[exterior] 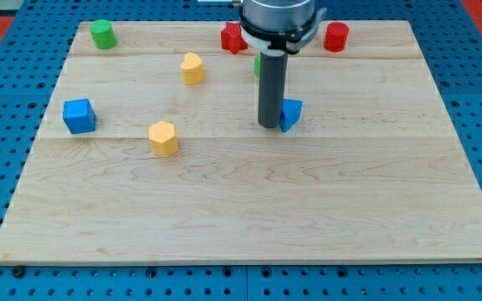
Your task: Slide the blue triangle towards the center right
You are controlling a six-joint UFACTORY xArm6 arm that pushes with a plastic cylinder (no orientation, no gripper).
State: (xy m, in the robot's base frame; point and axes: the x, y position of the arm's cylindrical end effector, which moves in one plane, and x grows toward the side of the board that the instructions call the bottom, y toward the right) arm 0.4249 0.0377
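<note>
One thing matters: my tip (pixel 269 125) sits on the left side of the small blue triangular block (pixel 290 114), touching it or as good as, a bit above the middle of the frame.
Tip state: no claw here, just a straight dark rod, so nothing opens or closes and nothing is held; it only pushes.
Push direction: the blue triangle lies to the right of my tip, and the centre right of the pale wooden board (pixel 241 209) is further right and slightly lower, so I reckon a rightward shove lines up pretty well.
Long axis: block's too small to tell which way it points.
Just behind the rod: a green block (pixel 258 65), mostly hidden, shape unclear.
Top of frame: red block (pixel 233 38) left of the arm, red cylinder-ish block (pixel 335 37) to its right.
Further left: two yellow blocks (pixel 192 68) (pixel 163 138), blue cube (pixel 79 115), green cylinder (pixel 102 34) upper left.
Containers: none visible.
Path to the right: looks free of blocks.
</note>
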